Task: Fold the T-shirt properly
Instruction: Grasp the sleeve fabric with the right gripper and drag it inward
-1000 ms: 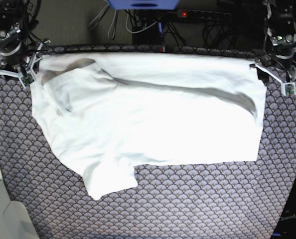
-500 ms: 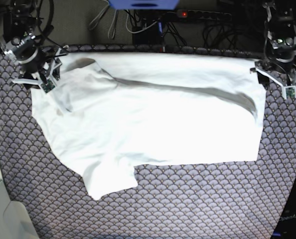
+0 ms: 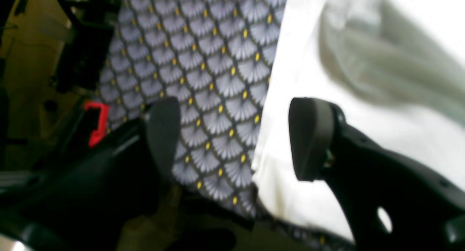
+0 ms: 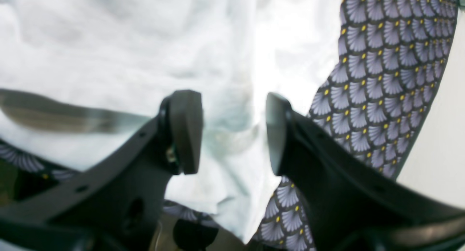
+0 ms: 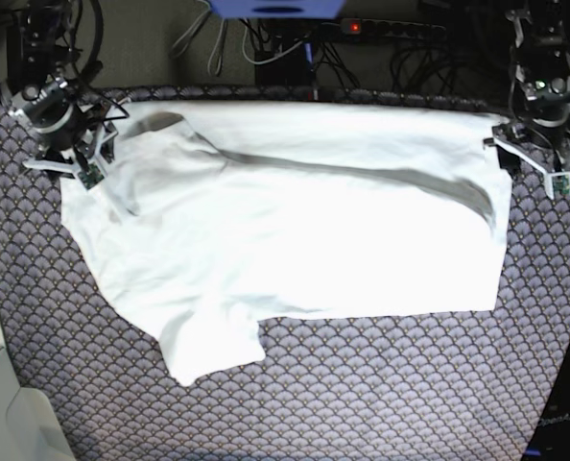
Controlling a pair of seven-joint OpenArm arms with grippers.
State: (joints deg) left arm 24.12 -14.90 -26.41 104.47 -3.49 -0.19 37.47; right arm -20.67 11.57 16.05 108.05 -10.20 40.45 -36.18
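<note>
Right end effector: jaws wide, empty, over the far-left shoulder. Left end effector: wide, empty, straddling the far-right hem. T-shirt lies on the table, far edge folded over; further folds remain.

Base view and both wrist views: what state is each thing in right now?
Plain white short-sleeved cloth T-shirt: lying on the patterned mat, partly folded, one sleeve sticking out at the near edge.
Left gripper: open, straddling the shirt's edge, holding nothing.
Right gripper: open above the cloth, holding nothing.
</note>
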